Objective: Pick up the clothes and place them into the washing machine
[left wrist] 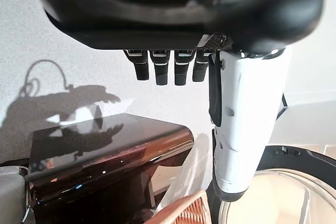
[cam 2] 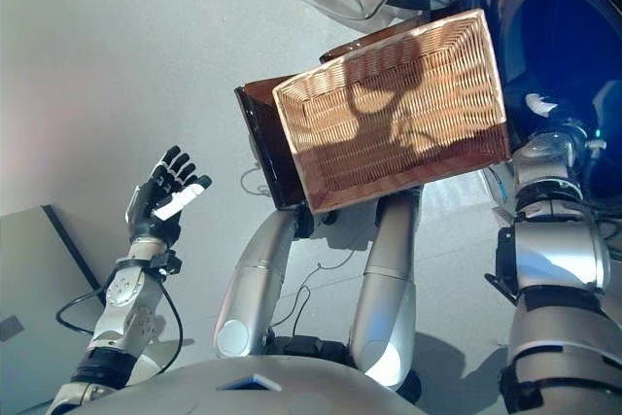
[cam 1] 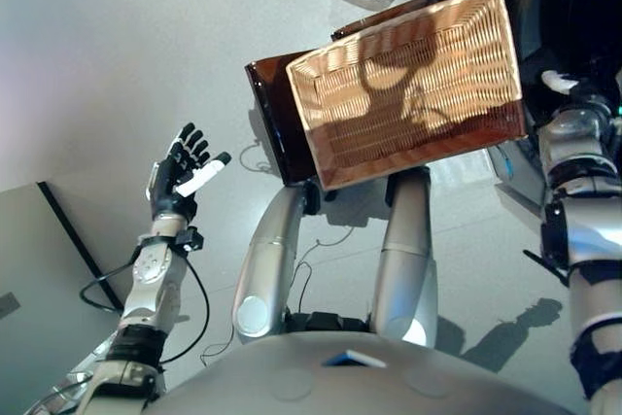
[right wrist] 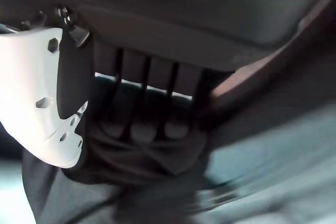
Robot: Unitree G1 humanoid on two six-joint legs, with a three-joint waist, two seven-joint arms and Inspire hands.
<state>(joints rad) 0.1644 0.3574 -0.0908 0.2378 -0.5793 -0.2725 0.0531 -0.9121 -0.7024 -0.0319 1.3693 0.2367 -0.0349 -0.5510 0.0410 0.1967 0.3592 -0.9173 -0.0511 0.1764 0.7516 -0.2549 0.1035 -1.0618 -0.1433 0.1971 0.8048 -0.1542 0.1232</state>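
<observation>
Your right hand (right wrist: 142, 129) reaches into the washing machine (cam 2: 573, 65), fingers curled on dark clothes (right wrist: 147, 171) to drop; your left hand (cam 1: 180, 174) idles spread beside the empty basket (cam 1: 408, 85).

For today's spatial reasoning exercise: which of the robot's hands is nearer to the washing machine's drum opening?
Right. The right hand reaches at the drum opening, past the wicker basket. The left hand hangs open over the floor, far on the basket's other side.
</observation>
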